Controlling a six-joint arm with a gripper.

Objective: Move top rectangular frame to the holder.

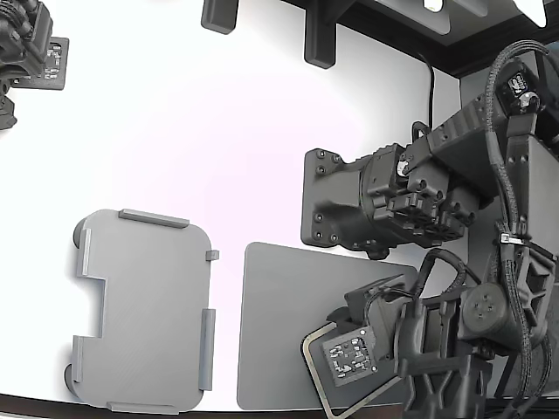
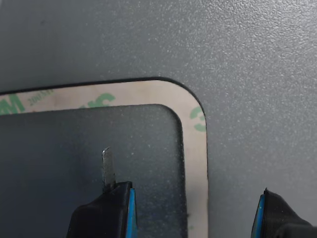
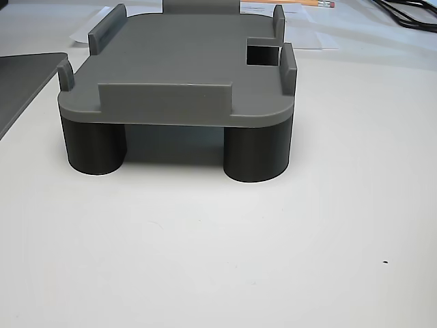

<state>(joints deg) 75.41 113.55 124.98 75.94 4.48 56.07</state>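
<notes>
Jaws of the gripper [image 2: 193, 213] were seen spread wide in the wrist view, with nothing held between them. One dark, blue-edged fingertip [image 2: 111, 210] carried a thin metal blade and was poised over the open middle of the top rectangular frame [image 2: 195, 148]; the other fingertip [image 2: 277, 215] was placed outside the frame, over the dark grey mat [image 2: 247, 74]. One side strip of the frame therefore lay between the two fingertips. Whether the blade touched anything could not be told.

The frame was seen as a thin beige outline with a rounded corner and faint green printed marks, lying flat on the mat. In the exterior view only a corner of the frame [image 1: 312, 371] could be made out, at the lower edge of the mat [image 1: 279, 332], the remainder being hidden by the arm [image 1: 489, 305] and its wrist, which were bent over it.

The holder [image 1: 144, 305] was found on the white surface [image 1: 218, 131] just beside the mat, towards the exterior view's left, and apart from the frame. Its light grey plate was shown with raised edge tabs and a side notch. In the other view the holder [image 3: 177, 68] was seen raised on round dark feet [image 3: 256, 154], with nothing lying on its plate.
</notes>
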